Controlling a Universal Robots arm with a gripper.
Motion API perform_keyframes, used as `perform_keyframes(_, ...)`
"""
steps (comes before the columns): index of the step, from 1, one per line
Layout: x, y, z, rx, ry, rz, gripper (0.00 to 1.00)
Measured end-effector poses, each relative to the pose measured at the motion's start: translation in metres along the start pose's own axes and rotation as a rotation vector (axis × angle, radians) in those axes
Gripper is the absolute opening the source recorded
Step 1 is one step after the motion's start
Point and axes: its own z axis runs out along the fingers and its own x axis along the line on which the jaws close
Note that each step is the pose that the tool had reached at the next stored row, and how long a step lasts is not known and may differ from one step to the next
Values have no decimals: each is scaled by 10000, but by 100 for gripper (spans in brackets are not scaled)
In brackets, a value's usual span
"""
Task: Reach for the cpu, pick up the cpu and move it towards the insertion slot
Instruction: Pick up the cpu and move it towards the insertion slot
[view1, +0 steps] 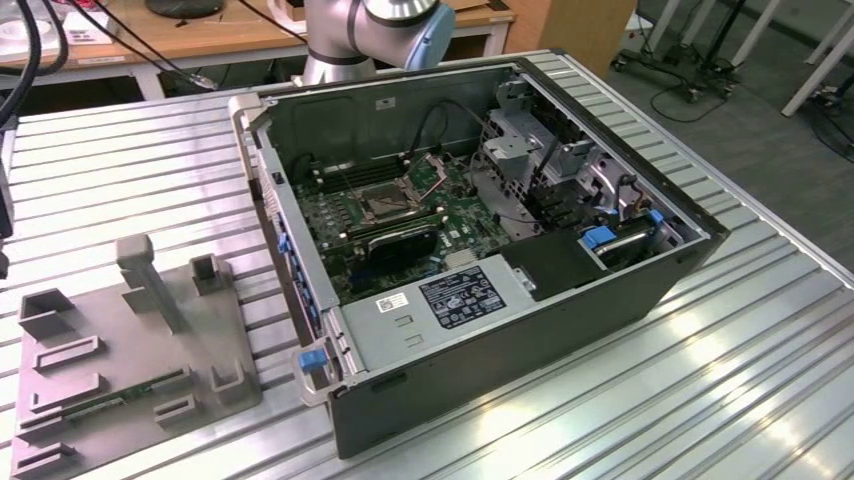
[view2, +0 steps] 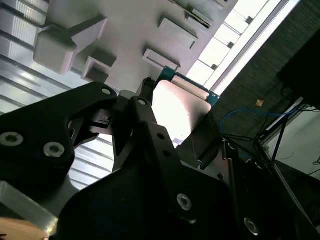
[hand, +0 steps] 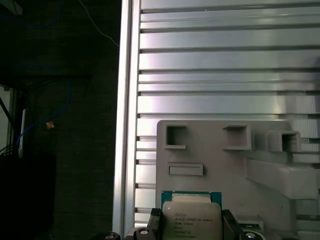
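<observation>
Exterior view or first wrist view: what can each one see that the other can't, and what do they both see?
The exterior view adds the open computer case, its green board with the square socket, and the robot arm. The first wrist view adds the silvery chip, pinched in the hand, plus dark floor beside the table. Both share the grey tray with raised blocks, lying on the slatted metal table.
</observation>
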Motion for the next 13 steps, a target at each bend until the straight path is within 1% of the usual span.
perform_keyframes(10,0,7,-85,0,0,0,54)
perform_keyframes(13,0,8,-94,-1,0,0,54)
